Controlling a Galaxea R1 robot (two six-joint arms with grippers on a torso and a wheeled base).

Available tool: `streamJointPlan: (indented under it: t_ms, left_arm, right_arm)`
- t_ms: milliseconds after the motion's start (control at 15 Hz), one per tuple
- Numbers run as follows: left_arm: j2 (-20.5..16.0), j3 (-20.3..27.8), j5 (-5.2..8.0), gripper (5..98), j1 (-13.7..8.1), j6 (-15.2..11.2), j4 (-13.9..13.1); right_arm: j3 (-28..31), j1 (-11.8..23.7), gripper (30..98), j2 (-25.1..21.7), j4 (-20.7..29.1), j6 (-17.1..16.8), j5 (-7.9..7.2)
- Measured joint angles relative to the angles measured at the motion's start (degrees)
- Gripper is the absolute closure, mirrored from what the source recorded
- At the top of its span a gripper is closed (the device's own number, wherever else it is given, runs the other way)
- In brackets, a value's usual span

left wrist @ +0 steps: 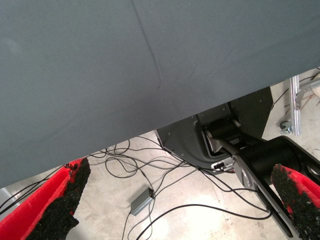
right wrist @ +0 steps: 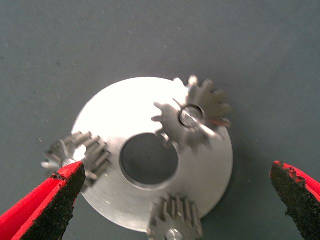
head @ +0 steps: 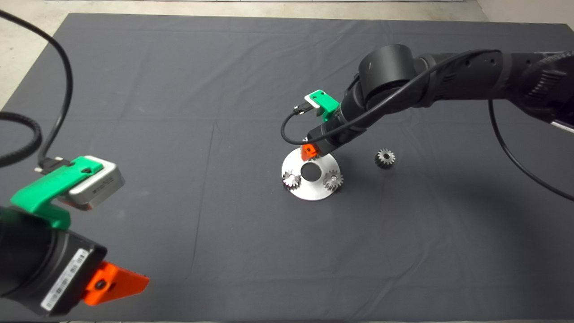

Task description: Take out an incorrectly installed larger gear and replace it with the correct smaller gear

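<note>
A round silver plate (right wrist: 115,110) with a centre hole lies mid-mat and carries three silver gears. The larger gear (right wrist: 192,117), bright with long teeth, sits on a pin near the plate's rim. Two small silver gears (head: 291,179) (head: 333,180) sit on the plate's near side. My right gripper (right wrist: 175,172) hovers open above the plate, nothing between its fingers; in the head view its red finger (head: 309,151) hides the larger gear. The smaller gear (head: 384,158), dark and dull, lies on the mat to the right of the plate. My left gripper (head: 116,282) waits open at the lower left.
The dark mat (head: 179,112) covers the table. A black cable (head: 291,130) loops from the right wrist just above the plate. Past the mat's edge, the left wrist view shows floor cables (left wrist: 150,175) and the robot's base (left wrist: 225,135).
</note>
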Motion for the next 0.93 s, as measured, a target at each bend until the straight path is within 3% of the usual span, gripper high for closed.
streamJointPlan:
  t_ms: [400,933]
  left_arm:
    - [0.7,0.0,0.02,10.7,0.0,-0.2,0.0]
    - [0.7,0.2,0.02,10.7,0.5,-0.3,0.0]
  right_arm:
    - [-7.7,-0.3,30.5,4.5,-0.5,-2.9,0.48]
    - [-8.0,-2.5,30.5,4.3,-1.6,-2.9,0.23]
